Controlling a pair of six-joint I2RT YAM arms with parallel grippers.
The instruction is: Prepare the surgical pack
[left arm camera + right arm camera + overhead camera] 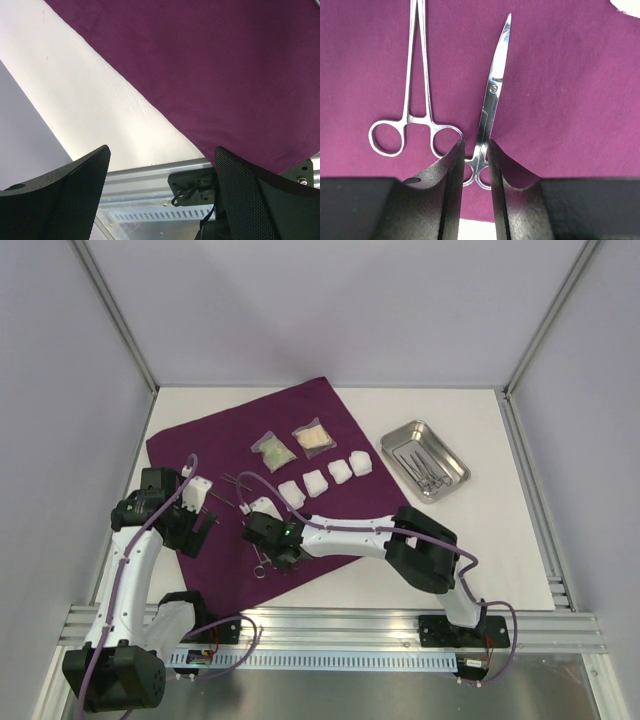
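Note:
The purple cloth (200, 445) lies spread on the white table. On it are two clear packets (270, 450), a row of white gauze pads (315, 483) and steel instruments. My right gripper (476, 150) is down at the cloth's (570, 100) near edge. Its jaws are closed narrowly around the ring handles of curved scissors (492, 90), which lie flat on the cloth. Ring-handled forceps (415, 90) lie just to their left, untouched. My left gripper (162, 165) hangs wide open and empty over the cloth's (210, 65) left near edge. The steel tray (455, 478) at the right holds more instruments.
More thin instruments (235, 495) lie on the cloth between the two arms. The aluminium rail (145, 180) runs along the table's near edge, just under my left gripper. Frame posts and grey walls close in the table at the back and sides.

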